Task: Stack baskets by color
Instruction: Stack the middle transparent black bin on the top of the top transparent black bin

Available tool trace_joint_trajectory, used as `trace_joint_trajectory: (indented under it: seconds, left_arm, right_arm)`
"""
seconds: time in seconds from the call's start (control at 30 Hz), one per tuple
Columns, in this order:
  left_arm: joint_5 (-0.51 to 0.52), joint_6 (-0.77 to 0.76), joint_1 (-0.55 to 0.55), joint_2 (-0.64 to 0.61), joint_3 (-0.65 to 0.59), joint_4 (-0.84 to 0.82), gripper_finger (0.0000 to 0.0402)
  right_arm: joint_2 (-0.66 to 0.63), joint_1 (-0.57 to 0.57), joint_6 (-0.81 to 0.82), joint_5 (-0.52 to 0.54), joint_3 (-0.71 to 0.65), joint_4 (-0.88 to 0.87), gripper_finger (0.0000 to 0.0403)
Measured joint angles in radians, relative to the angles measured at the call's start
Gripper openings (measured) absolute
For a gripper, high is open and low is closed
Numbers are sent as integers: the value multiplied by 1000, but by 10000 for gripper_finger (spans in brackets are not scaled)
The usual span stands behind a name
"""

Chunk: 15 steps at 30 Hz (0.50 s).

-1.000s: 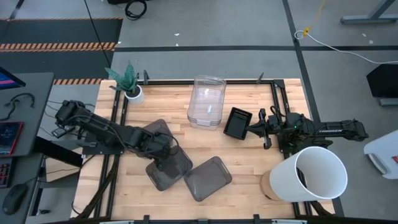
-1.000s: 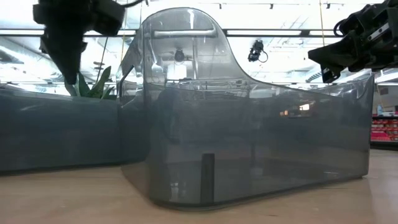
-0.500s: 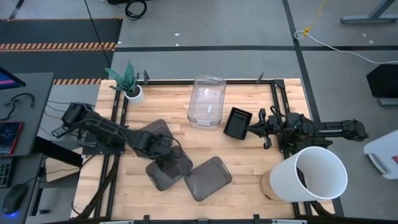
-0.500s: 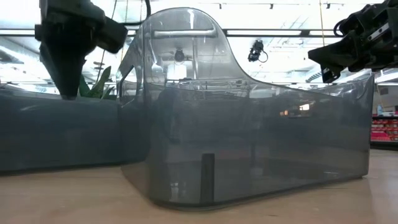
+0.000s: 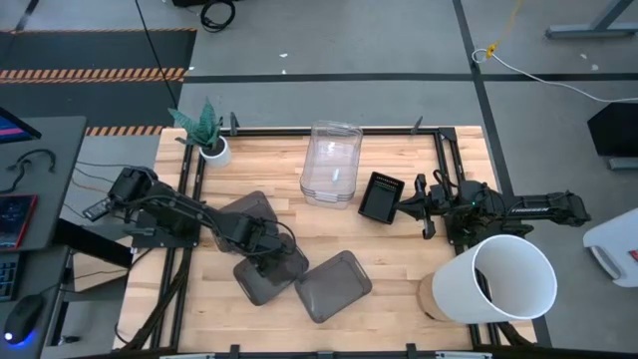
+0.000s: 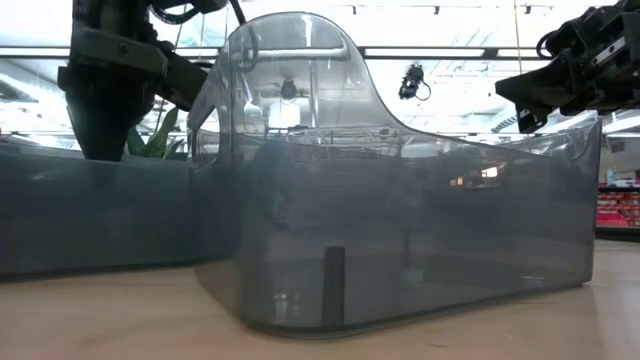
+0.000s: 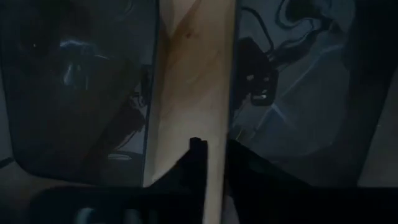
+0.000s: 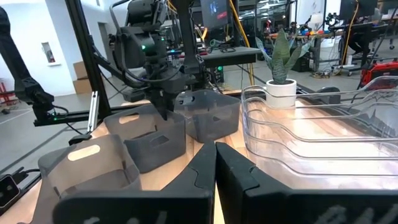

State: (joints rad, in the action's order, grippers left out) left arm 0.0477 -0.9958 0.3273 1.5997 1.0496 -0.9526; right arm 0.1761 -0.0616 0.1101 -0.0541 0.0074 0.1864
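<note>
Three smoky grey baskets lie on the wooden table: one far left (image 5: 249, 211), one in the middle (image 5: 271, 274), one nearer the front (image 5: 334, 285). The clear baskets (image 5: 331, 165) are stacked at the back, with a black perforated basket (image 5: 381, 196) beside them. My left gripper (image 5: 263, 249) points down at the middle basket's far left wall (image 7: 234, 93). Its fingers stand narrowly open (image 7: 214, 144), with bare wood showing between them. My right gripper (image 8: 216, 149) waits shut and level beside the black basket, touching nothing. My left gripper comes from above at the rim of the middle smoky basket's wall (image 7: 233, 127), which runs up against the inner side of one finger (image 7: 242, 158). Whether that finger touches the wall, I cannot tell. The basket rests flat on the table.
A large white bucket (image 5: 503, 281) stands upright at the front right. A small white plant pot (image 5: 212, 150) stands at the back left corner. A dark metal frame (image 5: 189, 189) runs along the table's sides. Bare wood lies between the baskets and the bucket.
My left gripper has sunk, pointing down, until its fingers reach the rim of the middle smoky basket. The arm behind it has lowered with it. The baskets have kept their places.
</note>
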Motion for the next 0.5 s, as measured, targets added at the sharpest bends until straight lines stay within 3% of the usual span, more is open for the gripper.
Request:
trace_joint_trajectory:
  seconds: [0.1,0.33,0.5]
  left_arm:
    - [-2,0,0,-1,0,0,14]
    - [-7,18,-1,-33,34,-45,7]
    - [10,67,-5,-52,164,-230,5]
  right_arm:
    - [0,0,0,0,0,0,12]
    - [0,0,0,0,0,0,12]
    - [0,0,0,0,0,1,12]
